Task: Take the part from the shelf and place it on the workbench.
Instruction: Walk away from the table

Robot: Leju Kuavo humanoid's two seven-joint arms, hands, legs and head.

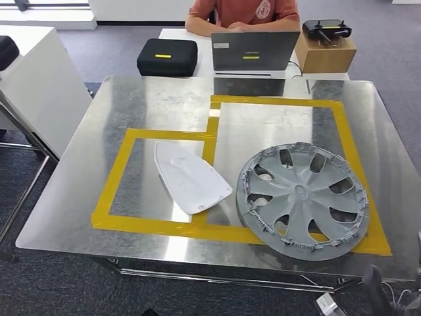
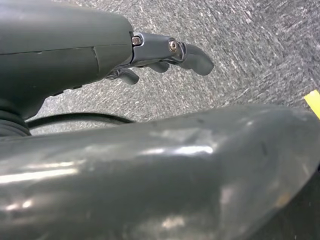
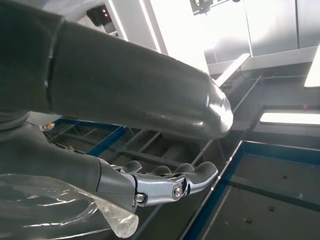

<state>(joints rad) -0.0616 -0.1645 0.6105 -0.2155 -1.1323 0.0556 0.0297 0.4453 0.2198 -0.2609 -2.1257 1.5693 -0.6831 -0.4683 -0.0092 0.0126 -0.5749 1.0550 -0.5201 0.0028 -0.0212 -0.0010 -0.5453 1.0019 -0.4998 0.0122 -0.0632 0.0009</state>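
Note:
A grey wheel cover [image 1: 302, 201] lies flat on the steel workbench [image 1: 99, 158], inside the larger yellow-taped box at the right. A white curved panel [image 1: 189, 178] lies in the smaller taped box to its left. My left hand [image 2: 151, 55] hangs over grey carpet with its fingers [image 2: 192, 56] stretched out and nothing in them. My right hand [image 3: 158, 185] has its fingers [image 3: 196, 175] extended and apart, holding nothing; blue shelf framing is behind it. A dark part of that hand [image 1: 378, 289] is below the bench's front right corner.
A person sits behind the bench at a white desk with a laptop [image 1: 248, 51]. On that desk are a black case [image 1: 166, 57], and a cardboard box [image 1: 325, 52] with a controller on it. A white table [image 1: 39, 85] stands at the left.

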